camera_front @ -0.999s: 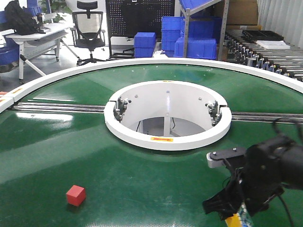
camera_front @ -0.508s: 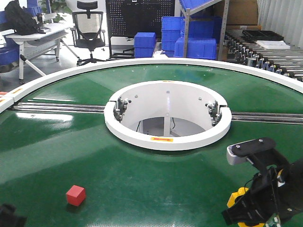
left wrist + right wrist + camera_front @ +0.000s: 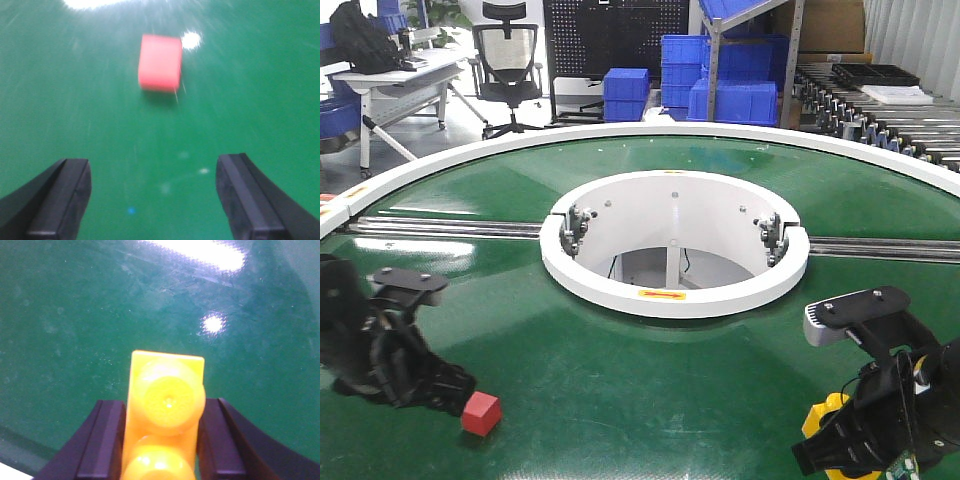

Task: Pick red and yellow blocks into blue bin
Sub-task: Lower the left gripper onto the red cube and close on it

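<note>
The red cube (image 3: 480, 413) lies on the green table at the lower left. My left gripper (image 3: 453, 386) hovers just left of it, apart from it. In the left wrist view the cube (image 3: 160, 62) is ahead of the left gripper (image 3: 154, 165), which is open with only bare green surface between its fingers. At the lower right my right gripper (image 3: 842, 447) is shut on the yellow studded brick (image 3: 824, 414). The right wrist view shows the brick (image 3: 167, 400) clamped between both fingers (image 3: 107, 440), held above the table. The blue bin is out of view.
A raised white ring (image 3: 672, 292) surrounds the hole at the table's middle, with metal rails (image 3: 440, 228) running out to both sides. Beyond the white outer rim (image 3: 440, 162) stand stacked blue crates (image 3: 625, 95), an office chair (image 3: 510, 60) and a roller conveyor (image 3: 880, 120).
My left arm came in from the lower left and now sits beside the red cube. My right arm moved right with the yellow brick, then held nearly still.
</note>
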You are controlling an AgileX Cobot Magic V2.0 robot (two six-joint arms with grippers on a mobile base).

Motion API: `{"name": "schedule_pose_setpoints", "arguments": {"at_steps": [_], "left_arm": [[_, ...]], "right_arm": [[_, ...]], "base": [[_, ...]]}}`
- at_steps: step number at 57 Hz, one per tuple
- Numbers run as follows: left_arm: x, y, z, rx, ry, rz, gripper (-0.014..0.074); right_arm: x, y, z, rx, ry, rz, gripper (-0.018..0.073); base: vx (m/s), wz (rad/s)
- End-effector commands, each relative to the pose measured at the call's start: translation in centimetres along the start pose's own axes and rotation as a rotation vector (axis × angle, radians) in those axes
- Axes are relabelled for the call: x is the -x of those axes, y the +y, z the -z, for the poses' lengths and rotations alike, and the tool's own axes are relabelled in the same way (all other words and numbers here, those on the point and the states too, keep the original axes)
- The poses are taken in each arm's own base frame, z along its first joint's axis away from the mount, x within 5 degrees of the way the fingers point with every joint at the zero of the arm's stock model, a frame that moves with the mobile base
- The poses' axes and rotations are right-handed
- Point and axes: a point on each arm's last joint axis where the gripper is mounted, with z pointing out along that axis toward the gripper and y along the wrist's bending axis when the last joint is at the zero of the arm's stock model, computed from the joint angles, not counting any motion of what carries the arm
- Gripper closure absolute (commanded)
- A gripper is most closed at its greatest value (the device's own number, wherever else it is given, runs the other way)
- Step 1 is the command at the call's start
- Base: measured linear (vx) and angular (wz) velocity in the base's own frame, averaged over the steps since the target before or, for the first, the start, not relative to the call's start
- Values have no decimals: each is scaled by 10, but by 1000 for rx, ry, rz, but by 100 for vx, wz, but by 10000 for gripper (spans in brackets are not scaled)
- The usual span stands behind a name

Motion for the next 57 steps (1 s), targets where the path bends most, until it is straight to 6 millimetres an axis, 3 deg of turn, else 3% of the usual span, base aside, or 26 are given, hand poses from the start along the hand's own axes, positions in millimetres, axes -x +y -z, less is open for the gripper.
{"name": "schedule_pose_setpoints", "arguments": {"at_steps": [1,19,32,44,57], "left_arm": [[25,-2,5,0,-106,-20,-32],[61,-11,-53,-44,-78,-79,-32],[69,-8,-82,-25,-55,-97,-30],[65,-8,-89,-30,-20,-96,17],[62,-9,-85,-36,15,-96,174]], "right_arm": [[8,-1,16,-10,-99,13,315],[8,-1,16,-10,-99,13,315],[8,-1,16,-11,-99,14,315],[8,-1,16,-11,-95,14,315],[8,-1,16,-11,-95,14,315]], "base": [[0,0],[0,0],[0,0],[0,0],[0,0]]}}
